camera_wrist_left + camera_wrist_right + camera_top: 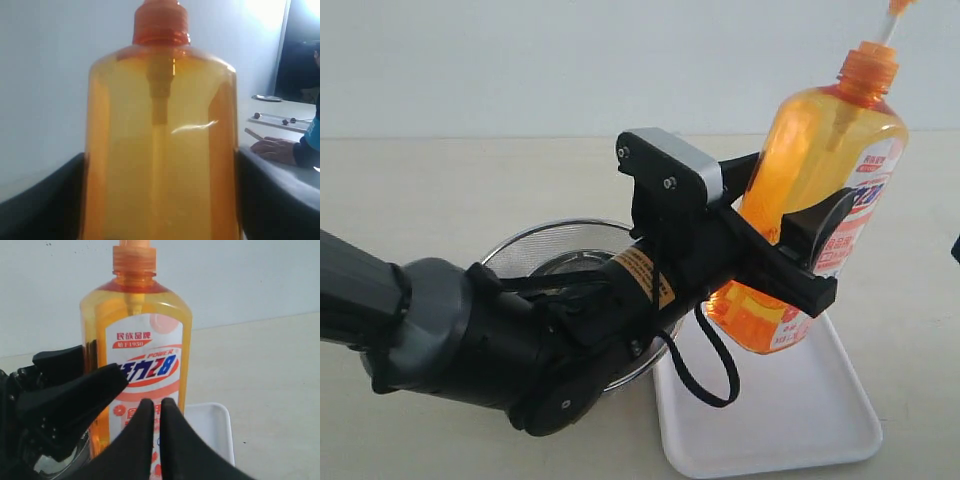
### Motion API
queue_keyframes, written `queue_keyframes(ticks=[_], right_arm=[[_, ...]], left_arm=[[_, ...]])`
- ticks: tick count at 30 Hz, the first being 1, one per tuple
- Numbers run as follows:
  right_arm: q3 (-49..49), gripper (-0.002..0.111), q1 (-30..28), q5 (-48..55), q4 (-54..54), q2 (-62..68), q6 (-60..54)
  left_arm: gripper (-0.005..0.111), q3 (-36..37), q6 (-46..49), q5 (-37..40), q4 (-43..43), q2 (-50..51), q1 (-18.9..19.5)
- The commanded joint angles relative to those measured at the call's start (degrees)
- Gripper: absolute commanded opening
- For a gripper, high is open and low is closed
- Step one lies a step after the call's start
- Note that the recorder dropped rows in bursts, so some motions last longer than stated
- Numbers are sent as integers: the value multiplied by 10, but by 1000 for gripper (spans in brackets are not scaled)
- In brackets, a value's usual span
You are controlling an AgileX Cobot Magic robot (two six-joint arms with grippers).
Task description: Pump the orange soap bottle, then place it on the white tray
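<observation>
Steel mesh bowl is seen at L on the counter. The orange soap bottle is pinched at mid-body by the L hand and held tilted over the white tray. R hand is seen pressed together, just in front of the label.

A lab-like workroom: bare beige table, blank white wall, a person at a neighbouring bench.

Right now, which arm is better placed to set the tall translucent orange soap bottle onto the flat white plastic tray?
Left. The left gripper is clamped on the orange soap bottle, holding it tilted over the white tray. The right gripper sits shut and empty by the label.
</observation>
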Motion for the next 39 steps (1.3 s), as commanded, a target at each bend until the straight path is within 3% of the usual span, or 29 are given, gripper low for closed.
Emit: queue_keyframes(ticks=[1,19,29,39], right_arm=[[4,1,-1,4,-4,-5,-3],[4,1,-1,4,-4,-5,-3],[-43,1,-1,102,-47,12,-2],[-133,1,-1,226,-28,191,-37]], left_arm=[[5,-7,-10,-50,6,16,-2],[5,-1,-12,-50,25,11,-2],[5,-1,-12,-50,43,6,-2],[5,-1,-6,-50,45,1,-7]])
